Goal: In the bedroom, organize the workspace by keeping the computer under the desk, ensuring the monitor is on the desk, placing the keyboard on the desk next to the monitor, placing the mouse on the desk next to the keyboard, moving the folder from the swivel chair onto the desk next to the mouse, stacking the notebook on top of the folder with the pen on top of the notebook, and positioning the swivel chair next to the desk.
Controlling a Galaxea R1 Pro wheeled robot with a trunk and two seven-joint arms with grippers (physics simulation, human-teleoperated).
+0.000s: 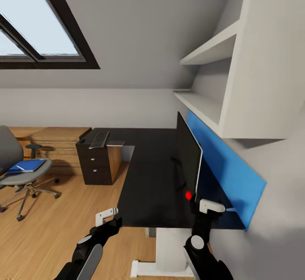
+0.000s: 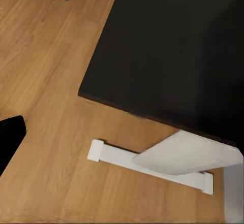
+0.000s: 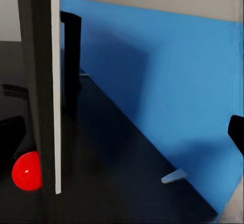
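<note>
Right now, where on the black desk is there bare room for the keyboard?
Bare glossy black desk top lies between its floor-side edge and the wide black monitor. The narrow strip between monitor and blue back panel is tight. The dark grey keyboard occupies the far wing.

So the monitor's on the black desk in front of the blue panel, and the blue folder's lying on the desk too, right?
Not quite. The monitor does stand on the desk before the blue panel, but the head view shows the folder lying on the swivel chair seat.

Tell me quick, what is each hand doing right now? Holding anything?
Left hand: holds nothing, near the desk edge; open or shut cannot be told.
Right hand: holds nothing, beside the monitor; open or shut cannot be told.
</note>
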